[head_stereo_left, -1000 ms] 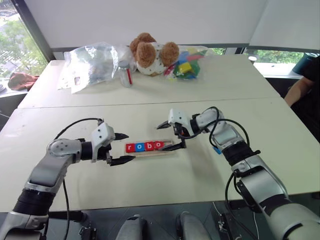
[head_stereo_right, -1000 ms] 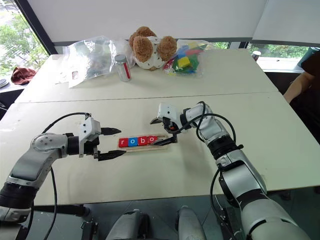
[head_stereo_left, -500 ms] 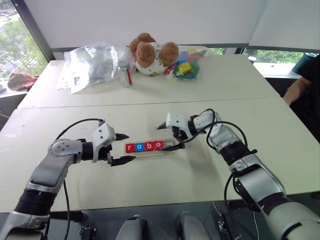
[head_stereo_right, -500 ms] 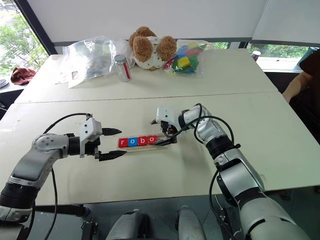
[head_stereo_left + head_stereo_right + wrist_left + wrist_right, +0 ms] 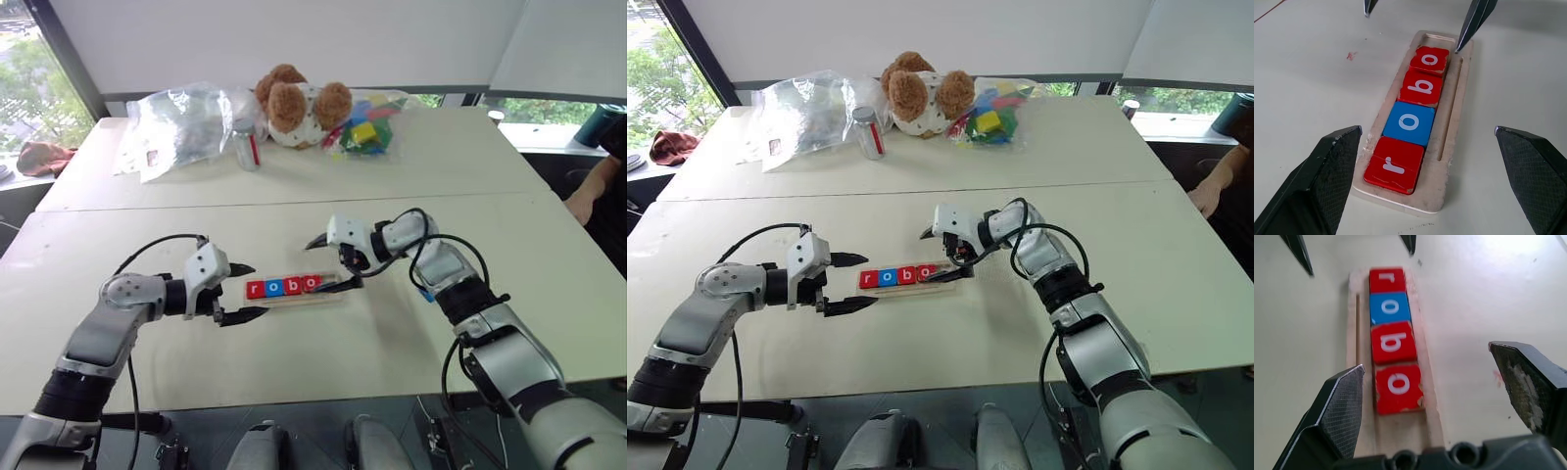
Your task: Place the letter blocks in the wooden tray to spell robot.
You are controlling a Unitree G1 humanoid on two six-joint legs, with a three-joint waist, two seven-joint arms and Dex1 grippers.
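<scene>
Pale surface [image 5: 294,372] w/ clutter at the far edge: brown teddy bear [image 5: 294,103], clear plastic bags [image 5: 181,122], bag of multicoloured blocks [image 5: 362,129]. Long pale wooden tray [image 5: 1449,161] lies mid-surface betw. both arms, holding four small flat square letter tiles [image 5: 1413,120] in a row: red r, blue o, red b, red o. Slot past the last o is empty; the t tile can't be made out anywhere.

Tiles look light, stiff, thin, prob. slick-faced; best pinched across opposite edges, not the faces. Tray seems light enough to skid if nudged.

Left gripper [image 5: 240,292] hovers just beside the tray's r end, pointing along it, jaws wide open, empty. Right gripper [image 5: 333,262] hangs over the other end, angled down, jaws likewise spread, holding nothing.
</scene>
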